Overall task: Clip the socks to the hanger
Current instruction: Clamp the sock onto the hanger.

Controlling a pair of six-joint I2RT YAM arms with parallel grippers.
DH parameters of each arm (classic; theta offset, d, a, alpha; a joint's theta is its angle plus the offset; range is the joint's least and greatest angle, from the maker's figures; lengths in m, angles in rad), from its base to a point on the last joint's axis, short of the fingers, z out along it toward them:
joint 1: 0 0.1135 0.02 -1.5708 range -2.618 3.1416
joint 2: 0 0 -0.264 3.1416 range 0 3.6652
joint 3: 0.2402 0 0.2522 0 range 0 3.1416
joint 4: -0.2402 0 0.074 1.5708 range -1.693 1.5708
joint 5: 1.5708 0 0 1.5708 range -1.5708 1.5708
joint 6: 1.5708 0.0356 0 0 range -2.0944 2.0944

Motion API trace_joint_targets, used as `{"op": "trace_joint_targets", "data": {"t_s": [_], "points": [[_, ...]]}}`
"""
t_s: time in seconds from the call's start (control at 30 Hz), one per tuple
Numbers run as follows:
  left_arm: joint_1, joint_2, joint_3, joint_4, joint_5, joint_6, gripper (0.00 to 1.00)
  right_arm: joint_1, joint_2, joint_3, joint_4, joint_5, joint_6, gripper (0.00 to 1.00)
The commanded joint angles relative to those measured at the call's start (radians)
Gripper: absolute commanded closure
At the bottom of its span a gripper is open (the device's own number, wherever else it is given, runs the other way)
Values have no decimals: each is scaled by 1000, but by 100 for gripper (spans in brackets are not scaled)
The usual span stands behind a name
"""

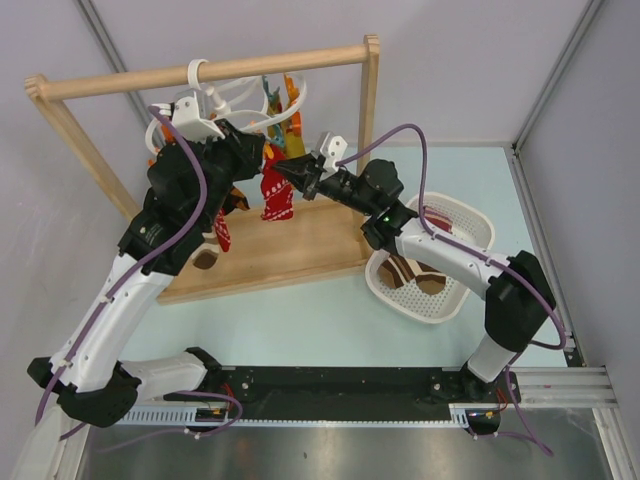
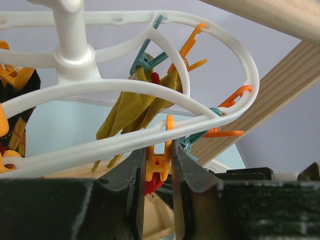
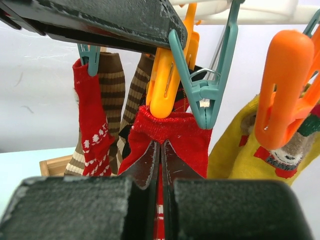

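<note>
down in the basket on the worktop a brown striped sock waits unclipped. beyond, the right end effector is clamped on a red sock, cuff at the orange peg that the left end effector squeezes. other socks already hang from the hanger — roughly halfway.

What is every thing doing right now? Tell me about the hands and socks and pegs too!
left hand, shut on the orange peg.
right hand, shut on the red sock.
red sock, top edge at the orange peg.
second red sock, hanging from a teal peg.
yellow sock, hanging from the hanger.
hanger, hooked over the wooden rail.
basket, holding a brown striped sock.
</note>
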Motion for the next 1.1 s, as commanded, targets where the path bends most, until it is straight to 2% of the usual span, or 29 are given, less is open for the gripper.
{"op": "trace_joint_targets", "data": {"t_s": [0.0, 0.77, 1.07], "points": [[5, -28, 22, 14, 33, -13, 100, 3, 16, 61, 27, -4, -24, 100], [5, -31, 10, -7, -22, 44, 100, -2, -17, 78, 9, -5, -24, 100], [5, -25, 16, -6, 4, 46, 100, -2, -13, 105, 3, -11, -12, 100]]}}
